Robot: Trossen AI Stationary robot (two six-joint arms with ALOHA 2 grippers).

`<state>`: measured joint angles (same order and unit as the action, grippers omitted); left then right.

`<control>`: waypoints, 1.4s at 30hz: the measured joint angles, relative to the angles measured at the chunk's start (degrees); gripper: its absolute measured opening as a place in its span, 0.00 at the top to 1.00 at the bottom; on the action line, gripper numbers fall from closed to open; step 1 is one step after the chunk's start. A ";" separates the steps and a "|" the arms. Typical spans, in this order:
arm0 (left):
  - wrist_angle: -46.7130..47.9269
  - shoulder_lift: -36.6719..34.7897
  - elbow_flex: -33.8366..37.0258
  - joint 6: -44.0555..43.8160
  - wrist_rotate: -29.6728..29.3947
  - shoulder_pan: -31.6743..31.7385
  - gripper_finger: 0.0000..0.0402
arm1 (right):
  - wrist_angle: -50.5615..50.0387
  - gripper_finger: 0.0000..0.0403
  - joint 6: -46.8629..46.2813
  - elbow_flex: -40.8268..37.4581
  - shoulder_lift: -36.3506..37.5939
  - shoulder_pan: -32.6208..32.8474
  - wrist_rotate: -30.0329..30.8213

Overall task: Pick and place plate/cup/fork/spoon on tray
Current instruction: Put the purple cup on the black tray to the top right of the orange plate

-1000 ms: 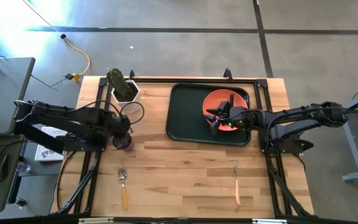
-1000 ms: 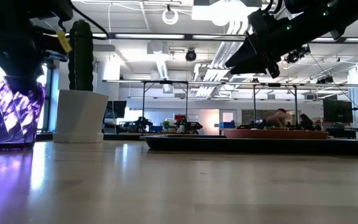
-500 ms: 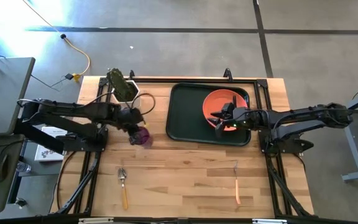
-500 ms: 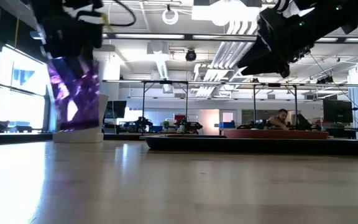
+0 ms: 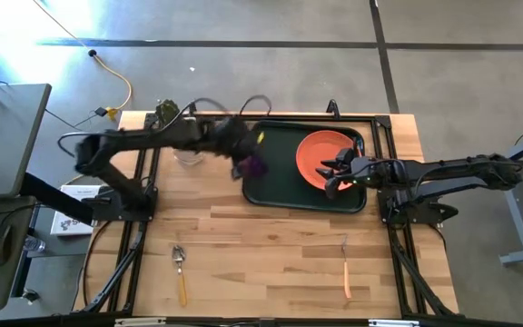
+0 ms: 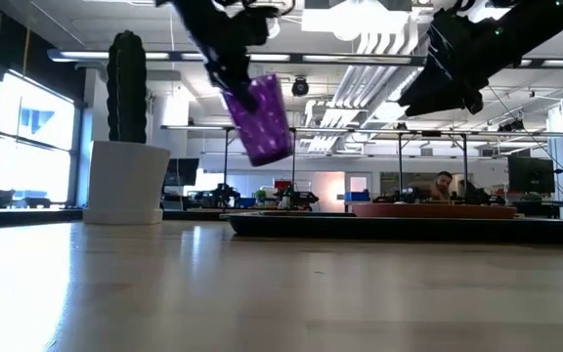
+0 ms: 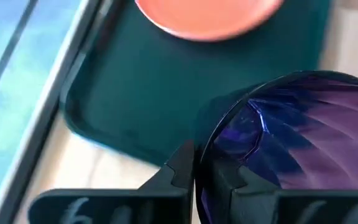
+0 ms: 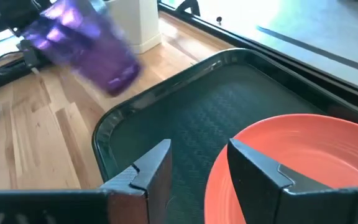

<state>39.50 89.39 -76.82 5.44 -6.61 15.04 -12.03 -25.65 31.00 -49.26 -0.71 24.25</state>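
My left gripper [image 5: 241, 154] is shut on the dark purple cup [image 5: 254, 164], high over the left end of the dark green tray [image 5: 275, 186]. The cup also shows in the low view [image 6: 260, 119] and in the right wrist view [image 8: 86, 37]. The orange-red plate [image 5: 316, 154] lies flat in the tray's right half. My right gripper [image 8: 201, 165] is open and empty, above the plate's right edge [image 5: 339, 173]. The spoon [image 5: 181, 272] and the fork [image 5: 346, 271] lie flat on the table near its front edge. My left gripper holds the cup by its wall at the rim [image 7: 205, 163], with one finger [image 7: 180, 167] outside the cup and the other [image 7: 232, 177] inside it. The cup is lifted clear and hangs tilted below the fingers, its base [image 6: 270, 152] lowest and toward the tray.
A white pot with a green cactus [image 6: 125, 181] stands at the table's far left, behind my left arm. Black frame rails run along the table's edges [image 5: 384, 145]. Bare wood lies between the tray and the two utensils [image 5: 261, 245].
My left gripper has lifted the cup off the table at the left and carried it up and toward the table's right edge, to above the tray's left end. The cup has tipped from upright to tilted. My right gripper has drawn back a little toward the right edge.
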 joint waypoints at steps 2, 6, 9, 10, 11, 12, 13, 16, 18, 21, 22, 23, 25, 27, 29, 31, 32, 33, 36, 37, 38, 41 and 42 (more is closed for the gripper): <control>-0.38 3.83 -4.16 1.72 0.60 2.82 0.97 | -1.24 0.63 0.04 0.00 0.18 0.01 0.25; -0.57 11.93 -11.70 2.18 1.26 7.86 0.97 | -3.54 0.63 0.18 0.00 0.19 -0.04 3.48; -0.11 17.66 -16.31 2.23 1.44 10.59 0.97 | -4.18 0.63 0.95 0.00 0.20 -0.04 5.68; -0.33 19.15 -17.57 2.18 1.49 11.33 0.97 | -4.18 0.63 1.57 0.00 0.20 -0.04 5.81; -0.40 20.58 -18.86 2.18 1.75 12.06 0.97 | -4.09 0.63 2.11 0.00 0.20 -0.04 5.79; -0.39 21.80 -19.96 2.22 2.34 12.65 0.97 | -4.08 0.63 2.47 0.00 0.20 -0.04 5.79; -0.44 22.83 -20.81 2.22 3.34 13.24 0.97 | -4.10 0.63 2.73 0.00 0.20 -0.04 5.78; -0.38 25.87 -23.24 2.10 7.34 14.68 0.97 | -4.27 0.63 3.19 0.00 0.18 -0.04 6.00; 0.05 27.26 -24.23 1.53 9.91 15.57 0.97 | -4.59 0.63 3.21 0.00 0.18 -0.04 7.23; -0.09 29.45 -25.64 0.38 11.85 16.58 0.97 | -4.97 0.63 3.21 0.00 0.19 -0.04 8.75; 0.20 30.06 -25.82 -0.34 11.88 16.86 0.97 | -4.93 0.63 3.21 0.00 0.18 -0.04 8.96; 0.28 30.47 -25.94 -0.70 11.89 17.14 0.96 | -4.92 0.63 3.21 0.00 0.18 -0.04 9.22; 0.21 30.94 -25.97 -1.43 11.80 17.63 0.94 | -4.92 0.63 3.03 0.00 0.19 -0.04 9.53; 0.38 31.03 -25.99 -2.26 11.63 18.00 0.92 | -4.89 0.63 2.60 0.00 0.18 -0.04 9.81; 0.92 31.03 -26.01 -2.35 11.63 18.15 0.89 | -4.55 0.63 2.60 0.00 0.18 -0.04 9.81; 0.95 31.06 -26.01 -2.37 11.50 18.15 0.85 | -4.36 0.63 2.60 0.00 0.18 -0.04 9.81; 0.95 31.05 -26.01 -2.35 11.54 18.11 0.83 | -4.28 0.63 2.58 0.00 0.18 -0.04 9.81; 0.91 31.08 -26.01 -2.35 11.60 18.11 0.81 | -4.21 0.63 2.58 0.00 0.18 -0.04 9.81; 0.86 31.06 -26.05 -2.27 11.65 18.09 0.75 | -4.02 0.63 2.52 0.00 0.18 -0.04 9.81; 0.85 31.06 -26.05 -2.25 11.65 18.06 0.73 | -4.04 0.63 2.13 0.00 0.18 -0.04 9.81; 0.80 31.05 -26.05 -2.24 11.65 18.09 0.72 | -4.02 0.63 1.88 0.00 0.18 -0.04 9.81; 0.36 31.07 -26.05 -2.21 11.63 18.25 0.68 | -4.02 0.63 1.51 0.00 0.18 -0.04 9.79; 0.34 31.05 -26.05 -2.21 11.63 18.36 0.68 | -4.02 0.63 1.49 0.00 0.18 -0.04 9.77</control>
<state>39.83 120.44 -102.87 3.22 5.02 33.40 -16.05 -24.16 31.00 -49.08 -0.75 34.02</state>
